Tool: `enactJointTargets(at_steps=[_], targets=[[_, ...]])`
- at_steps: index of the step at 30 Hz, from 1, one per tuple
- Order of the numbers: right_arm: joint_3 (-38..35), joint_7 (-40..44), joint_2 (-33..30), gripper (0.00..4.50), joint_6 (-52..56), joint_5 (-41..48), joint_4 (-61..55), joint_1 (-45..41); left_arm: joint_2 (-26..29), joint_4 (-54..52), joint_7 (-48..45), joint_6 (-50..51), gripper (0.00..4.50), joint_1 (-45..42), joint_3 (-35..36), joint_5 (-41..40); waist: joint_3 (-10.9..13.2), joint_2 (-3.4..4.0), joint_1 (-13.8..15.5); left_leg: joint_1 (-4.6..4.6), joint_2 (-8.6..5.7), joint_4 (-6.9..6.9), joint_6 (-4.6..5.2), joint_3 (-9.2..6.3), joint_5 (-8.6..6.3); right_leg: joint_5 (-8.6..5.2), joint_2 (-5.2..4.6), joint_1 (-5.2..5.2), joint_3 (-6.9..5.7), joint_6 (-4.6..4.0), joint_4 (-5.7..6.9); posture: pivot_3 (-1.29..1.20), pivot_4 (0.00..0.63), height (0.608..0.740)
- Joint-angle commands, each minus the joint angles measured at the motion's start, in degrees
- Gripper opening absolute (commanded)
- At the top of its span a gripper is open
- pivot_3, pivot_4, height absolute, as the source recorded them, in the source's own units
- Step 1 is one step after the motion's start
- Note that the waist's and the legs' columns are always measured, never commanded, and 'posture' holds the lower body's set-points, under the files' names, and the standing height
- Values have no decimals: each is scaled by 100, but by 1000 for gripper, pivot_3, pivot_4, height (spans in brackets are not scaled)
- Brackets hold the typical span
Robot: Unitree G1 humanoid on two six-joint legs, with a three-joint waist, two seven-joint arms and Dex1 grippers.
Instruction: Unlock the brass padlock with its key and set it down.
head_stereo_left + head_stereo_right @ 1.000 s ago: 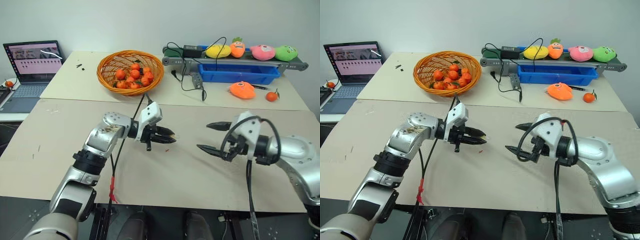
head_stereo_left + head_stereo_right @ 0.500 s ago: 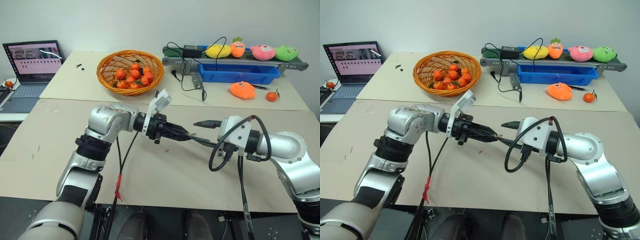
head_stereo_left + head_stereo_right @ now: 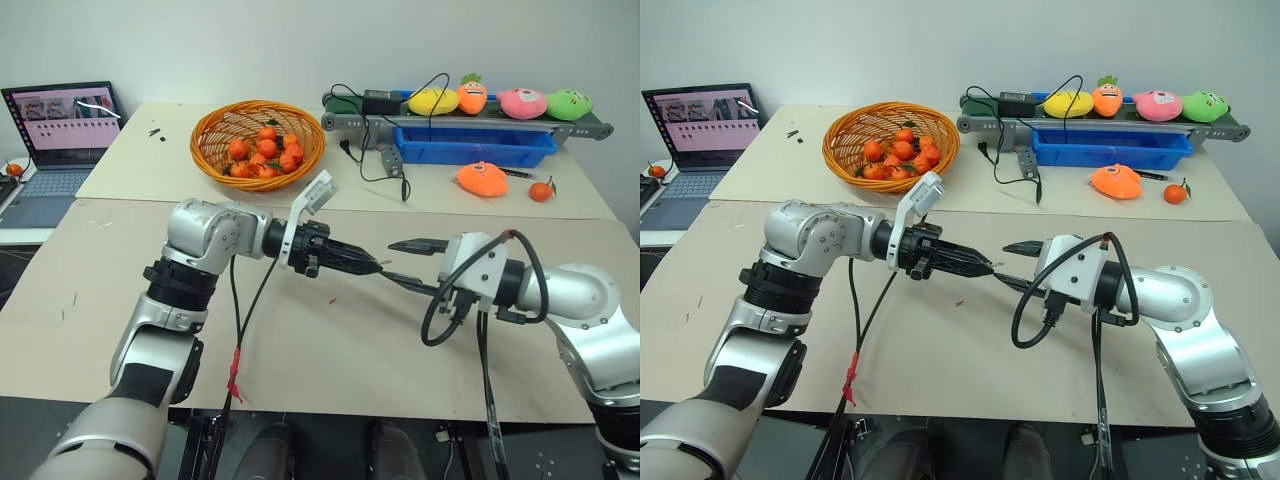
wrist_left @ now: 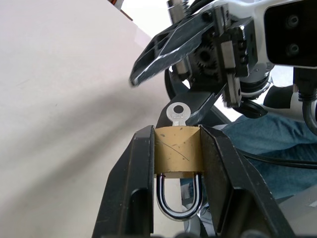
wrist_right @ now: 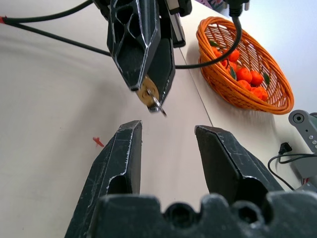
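Mid-air over the beige tabletop [image 3: 330, 350], well in front of the round orange wicker basket of small oranges [image 3: 259, 140]. Left gripper [image 4: 177, 148] clamped on the small squarish golden brass padlock with thin silver shackle [image 4: 178, 154], fingers pressed flat against both sides of the body, shackle seemingly seated in the body. Tiny silvery key with round holed head [image 4: 177, 112] already sitting in the keyway, head poking out toward the other arm. Right gripper [image 5: 167, 148] just short of that key, jaws apart with nothing between them, key head hanging just beyond the fingertips.

Step in hand, by the look of it: lining up to take the key. Next move calling for a short advance so the key head sits between the fingertips, then a close and a twist, with the padlock held steady. Very little to pinch on; a slightly off approach could nudge the key rather than catch it.

To the right of the basket: blue plastic tray [image 3: 470, 146], row of plush toys [image 3: 500, 101], tangled black cable [image 3: 375, 150]. Open laptop [image 3: 55, 140] off to the basket's side. Nothing between the two grippers to block the approach.
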Motion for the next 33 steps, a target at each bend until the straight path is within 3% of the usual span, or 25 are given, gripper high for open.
enactJointTargets(at_steps=[1, 8, 21, 33], targets=[[-233, 222, -174, 2152, 354, 508, -461, -64, 153, 194, -229, -87, 837, -237, -108, -10, 0, 0, 0, 0, 0, 0, 0, 0, 0, 0, 0, -1, 0, 0, 0, 0, 150, 740], [-135, 201, -193, 2152, 917, 982, -845, -274, 149, 553, -340, -152, 837, -452, -165, 16, 0, 0, 9, -1, 0, 1, 4, 0, -2, 0, 0, 0, 0, 0, 0, 0, 150, 740], [-10, 156, -85, 2152, 657, 647, -606, -311, 216, -237, -260, 321, 837, -234, -174, -343, 0, 0, 7, -3, -1, 1, 4, 0, -2, 0, -1, -2, 0, 0, 0, 0, 150, 740], [-99, 205, -106, 2152, 597, 674, -609, -239, 347, -336, -271, 297, 837, -189, -267, -357, 0, 0, 7, -2, -1, 1, 2, 0, -1, 0, -1, -2, 1, 0, 2, 0, 150, 740]])
